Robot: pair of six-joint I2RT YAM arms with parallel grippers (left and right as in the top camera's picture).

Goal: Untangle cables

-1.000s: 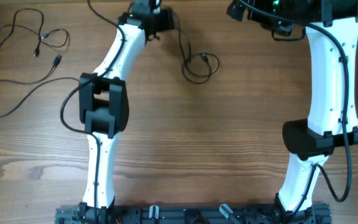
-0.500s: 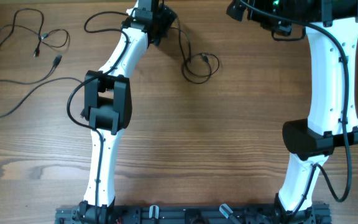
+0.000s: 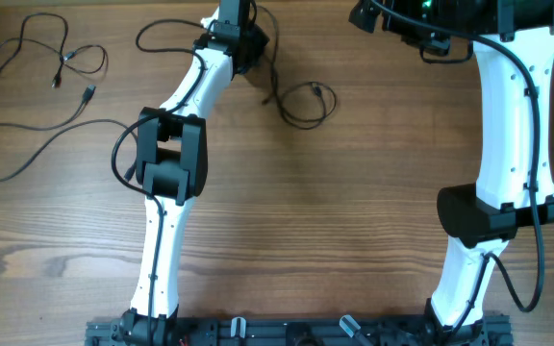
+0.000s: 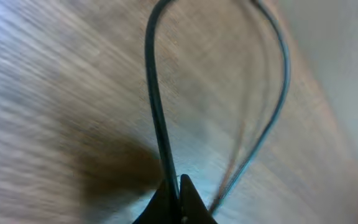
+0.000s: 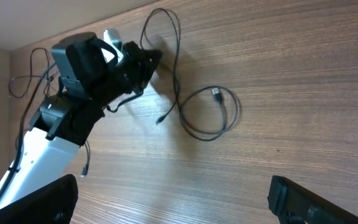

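A thin black cable (image 3: 315,88) lies as a loose loop at the table's far middle, and one strand runs up to my left gripper (image 3: 256,46). In the left wrist view that gripper (image 4: 178,186) has its fingertips pressed together on the cable (image 4: 157,112), which rises away from them in a tall loop. The right wrist view shows the same cable (image 5: 217,93) with its small plug, and the left gripper (image 5: 143,62) at its upper end. My right gripper (image 5: 173,202) hangs high above the wood, open wide and holding nothing.
More thin cables (image 3: 61,65) lie in loose loops at the far left corner, and a long one (image 3: 27,159) trails toward the left edge. The left arm's elbow (image 3: 166,163) stands over the left middle. The right arm (image 3: 508,115) rises along the right side.
My left gripper has shut on the cable's strand. The left arm has shifted a little to the right, and the loop has been drawn slightly. The right arm has not moved.
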